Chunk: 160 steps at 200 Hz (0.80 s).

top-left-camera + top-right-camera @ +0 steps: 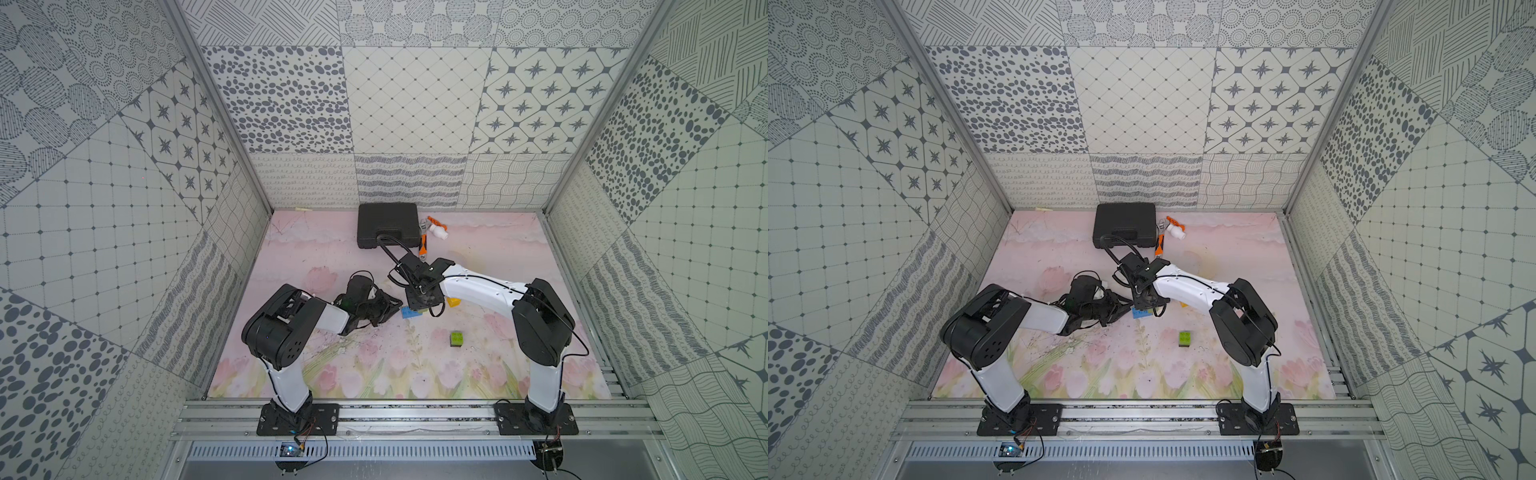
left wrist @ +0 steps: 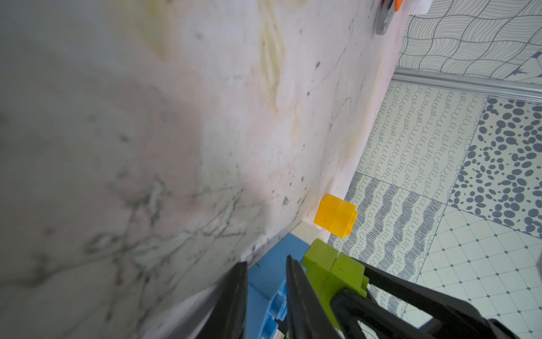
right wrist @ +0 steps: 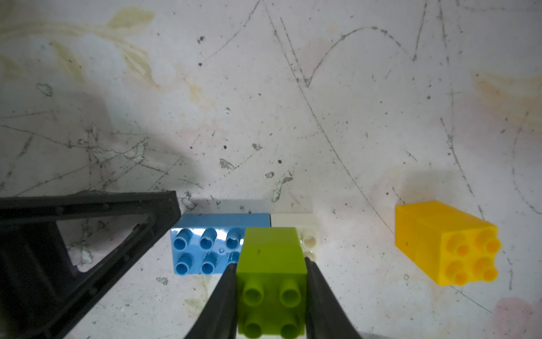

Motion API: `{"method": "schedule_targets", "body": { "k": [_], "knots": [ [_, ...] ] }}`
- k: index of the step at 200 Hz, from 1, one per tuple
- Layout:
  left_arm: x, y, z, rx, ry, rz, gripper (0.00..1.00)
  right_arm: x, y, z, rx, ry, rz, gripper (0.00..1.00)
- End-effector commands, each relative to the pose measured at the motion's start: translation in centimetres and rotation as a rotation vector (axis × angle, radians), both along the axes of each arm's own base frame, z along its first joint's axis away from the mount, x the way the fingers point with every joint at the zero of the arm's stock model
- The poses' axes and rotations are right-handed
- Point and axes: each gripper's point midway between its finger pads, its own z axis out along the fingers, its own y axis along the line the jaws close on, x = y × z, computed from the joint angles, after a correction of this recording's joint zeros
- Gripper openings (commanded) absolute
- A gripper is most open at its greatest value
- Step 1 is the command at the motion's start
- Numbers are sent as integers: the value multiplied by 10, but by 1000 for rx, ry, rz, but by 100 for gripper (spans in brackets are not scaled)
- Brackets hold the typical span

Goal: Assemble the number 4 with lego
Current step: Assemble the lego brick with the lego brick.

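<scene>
In the right wrist view my right gripper (image 3: 269, 262) is shut on a lime green lego stack (image 3: 271, 246). The stack sits against the studs where the blue brick (image 3: 205, 243) meets the white brick (image 3: 296, 220). My left gripper (image 2: 266, 259) is at the blue brick's (image 2: 275, 252) other end, jaws a little apart, with blue showing through the gap. A yellow two-brick stack (image 3: 434, 234) stands upright close by, also seen as the yellow stack (image 1: 454, 302) in a top view. A green brick on a dark one (image 1: 456, 338) stands alone nearer the front.
A black plastic case (image 1: 388, 224) lies at the back of the floral mat. Beside it are an orange-handled tool (image 1: 424, 245) and a white fitting (image 1: 440, 233). Both arms meet over the middle of the mat, and patterned walls close in three sides.
</scene>
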Motion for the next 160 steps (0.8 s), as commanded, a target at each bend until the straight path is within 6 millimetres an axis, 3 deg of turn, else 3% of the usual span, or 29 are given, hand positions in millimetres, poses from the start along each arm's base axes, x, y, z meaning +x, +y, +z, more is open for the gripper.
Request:
{"method": "schedule_targets", "body": {
  "k": [1, 32, 66, 95, 125, 160],
  "knots": [
    [-60, 53, -66, 301, 312, 45, 24, -33, -41, -40, -149, 144, -95, 0],
    [-62, 54, -66, 310, 321, 39, 18, -41, -35, -51, -95, 178, -197, 0],
    [-57, 51, -65, 324, 309, 16, 15, -44, -39, -52, -110, 168, -222, 0],
    [-52, 47, -67, 319, 304, 5, 10, -50, -46, -67, -151, 217, -227, 0],
    [-51, 47, -68, 317, 298, 8, 10, -45, -42, -59, -135, 190, -212, 0],
    [-51, 46, -70, 315, 297, 2, 10, -31, -35, -32, -86, 111, -202, 24]
  ]
}}
